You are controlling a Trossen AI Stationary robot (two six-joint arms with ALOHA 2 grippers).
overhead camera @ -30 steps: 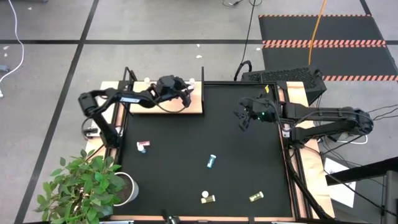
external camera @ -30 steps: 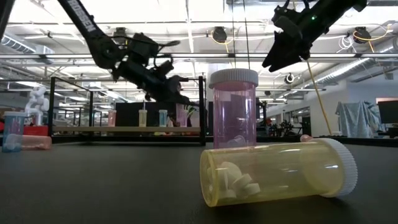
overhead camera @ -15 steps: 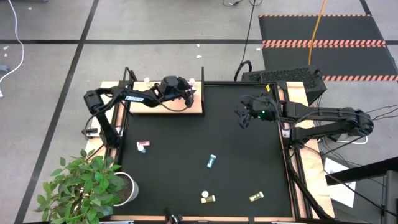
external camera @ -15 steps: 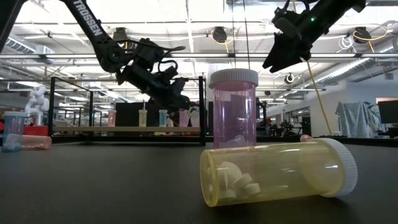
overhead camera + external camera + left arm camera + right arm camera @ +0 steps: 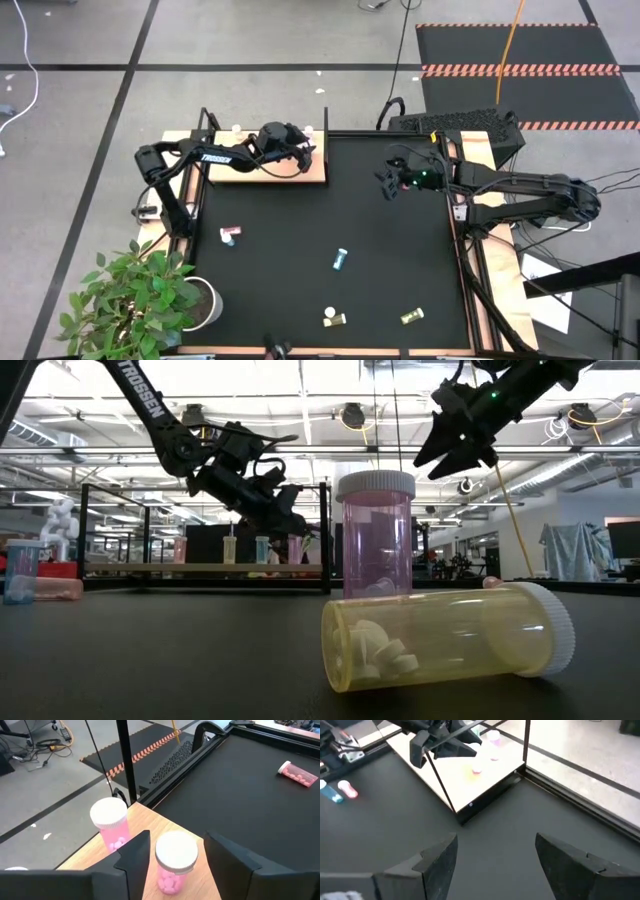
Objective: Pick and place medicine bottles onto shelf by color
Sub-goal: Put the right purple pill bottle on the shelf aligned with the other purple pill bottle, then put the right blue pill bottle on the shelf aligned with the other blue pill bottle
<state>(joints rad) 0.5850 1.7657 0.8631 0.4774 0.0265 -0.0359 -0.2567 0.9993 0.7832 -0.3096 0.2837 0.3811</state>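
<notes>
Left gripper point(image 5: 172, 857), upper left on the shelf point(image 5: 150, 822), fingers parted around the upright pink bottle point(image 5: 175, 861); best lift straight up.

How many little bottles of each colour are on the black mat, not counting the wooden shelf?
Pink bottles: 3 (two lying, one standing)
Blue bottles: 2 (one alone, one beside the lying pink)
Yellow bottles: 2 ( and)
Total: 7
</notes>
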